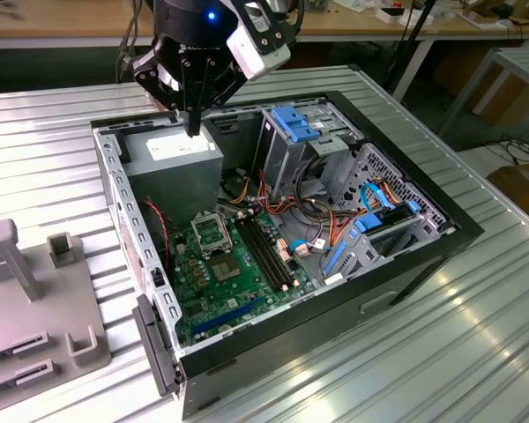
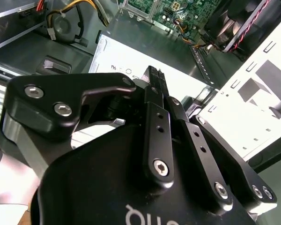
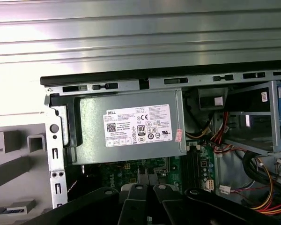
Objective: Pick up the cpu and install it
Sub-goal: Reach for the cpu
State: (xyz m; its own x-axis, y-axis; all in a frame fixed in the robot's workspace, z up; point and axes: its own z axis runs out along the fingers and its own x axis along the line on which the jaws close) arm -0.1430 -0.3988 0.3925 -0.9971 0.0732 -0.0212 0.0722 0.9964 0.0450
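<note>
The pincer (image 1: 194,129) hangs drawn together over the power supply (image 1: 172,157); the cpu is not between its tips. I judge this not to be the carrying step. The socket (image 1: 213,233) lies at 5 o'clock, and seating calls for exact alignment.

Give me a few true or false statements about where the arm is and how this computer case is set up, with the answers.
1. The gripper hangs above the grey power supply inside the case. True.
2. The case is closed up with its side panel on. False: it lies open, and the green motherboard shows inside.
3. The case lies on a wooden table. False: the table under it is ribbed metal.
4. A grey fixture tray sits beside the case, at the exterior view's left. True.
</note>
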